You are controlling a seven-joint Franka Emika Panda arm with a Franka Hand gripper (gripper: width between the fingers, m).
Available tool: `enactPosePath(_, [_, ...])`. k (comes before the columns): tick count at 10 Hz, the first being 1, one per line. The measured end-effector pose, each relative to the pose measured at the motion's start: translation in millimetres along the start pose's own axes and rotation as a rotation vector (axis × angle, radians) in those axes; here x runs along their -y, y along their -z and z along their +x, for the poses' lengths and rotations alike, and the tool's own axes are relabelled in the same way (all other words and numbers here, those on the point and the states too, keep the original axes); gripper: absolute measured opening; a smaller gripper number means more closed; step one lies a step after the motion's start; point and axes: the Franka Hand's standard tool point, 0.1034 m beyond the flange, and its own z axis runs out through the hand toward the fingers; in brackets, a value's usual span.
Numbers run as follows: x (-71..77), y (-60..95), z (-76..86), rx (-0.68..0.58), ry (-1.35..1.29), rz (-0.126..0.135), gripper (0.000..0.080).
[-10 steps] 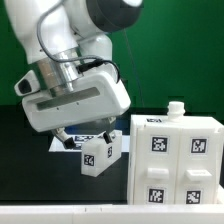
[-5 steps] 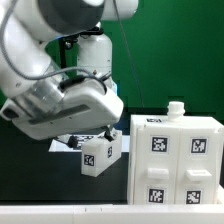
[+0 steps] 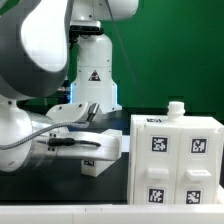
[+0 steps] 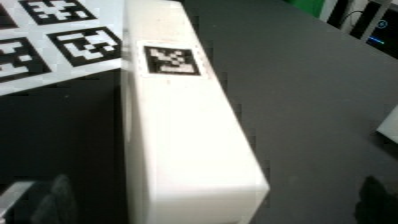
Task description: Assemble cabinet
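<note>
Cabinet [image 3: 177, 158] exterior only, marker board [image 4: 54, 40] wrist only

Even, bright lighting against a dark table [image 3: 30, 195]. The arm [image 3: 45, 60] is fairly sharp at nine o'clock. The wrist view is soft throughout.

The arm [image 3: 40, 120] has swung down low, now partly hiding the small cabinet piece [image 3: 96, 167].

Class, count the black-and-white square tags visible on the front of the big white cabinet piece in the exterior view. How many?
4, all on the front face of the cabinet piece: upper left, upper right, lower left, lower right. Its other faces may carry more.
</note>
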Motion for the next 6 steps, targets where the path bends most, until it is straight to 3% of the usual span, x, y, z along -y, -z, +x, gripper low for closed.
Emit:
enactPosePath(1, [-12.4,-9.9,0.0,0.069,-0.055,0.013,0.0796])
enactPosePath(2, [-19.8,-19.5,6.0,0.111,-0.082,0.006,0.0796])
enactPosePath(4, [-18.3,-21.4,6.1,0.114,-0.080,0.003,0.0796])
enactPosePath(5, [-19.1,-21.7,6.6,0.114,-0.081,0.004,0.0707])
enactPosePath(6, [-19.3,-21.9,6.7,0.115,-0.081,0.004,0.0707])
